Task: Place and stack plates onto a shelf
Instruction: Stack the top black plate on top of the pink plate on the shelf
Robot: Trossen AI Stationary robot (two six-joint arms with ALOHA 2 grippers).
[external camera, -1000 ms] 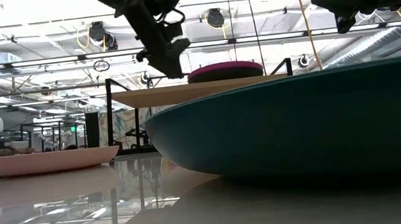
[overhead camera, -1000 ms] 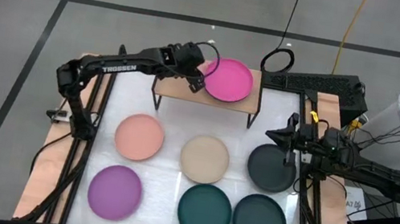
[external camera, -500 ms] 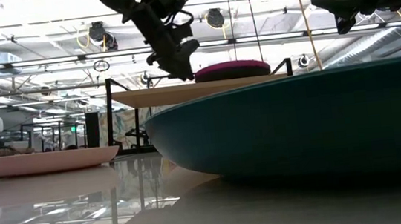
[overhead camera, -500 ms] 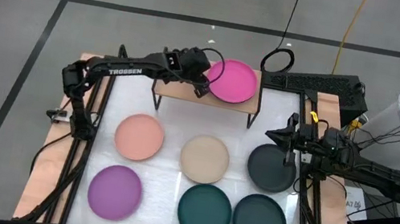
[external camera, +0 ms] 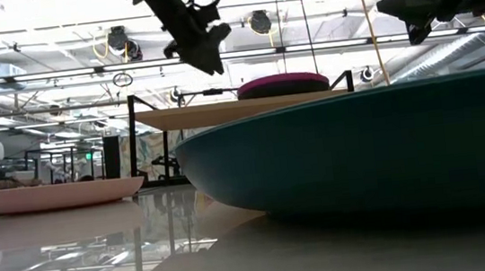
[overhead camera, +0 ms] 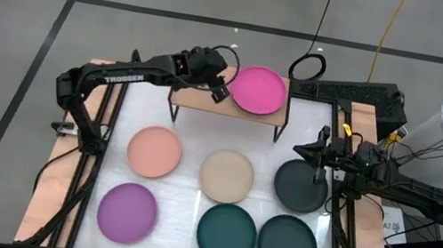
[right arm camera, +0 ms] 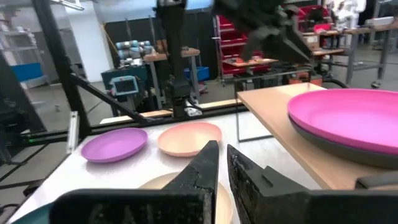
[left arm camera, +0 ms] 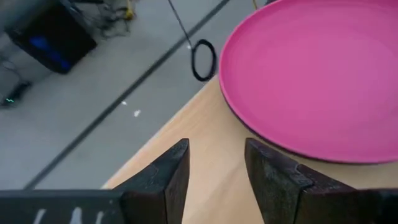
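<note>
A magenta plate (overhead camera: pixel 257 89) lies on the right part of the wooden shelf (overhead camera: pixel 194 100). The right wrist view shows this magenta plate (right arm camera: pixel 348 121) resting on top of a dark plate (right arm camera: pixel 345 154). My left gripper (overhead camera: pixel 220 91) hovers open above the shelf board, just left of the magenta plate (left arm camera: pixel 317 81) and clear of it. My right gripper (overhead camera: pixel 299 148) waits shut above the charcoal plate (overhead camera: pixel 300 185). Salmon (overhead camera: pixel 155 151), beige (overhead camera: pixel 226 175), purple (overhead camera: pixel 127 212), teal (overhead camera: pixel 226 234) and dark teal (overhead camera: pixel 287 245) plates lie flat on the table.
The left half of the shelf board (left arm camera: pixel 205 124) is bare wood. The shelf stands on thin black legs (overhead camera: pixel 173 111) at the table's far side. Black frame rails (overhead camera: pixel 338 225) run along both table sides, and cables lie on the floor beyond.
My left gripper moved right against the magenta plate's left edge, and the plate slid slightly right on the shelf. The gripper then rose and drew back to the left, clear of the plate.
</note>
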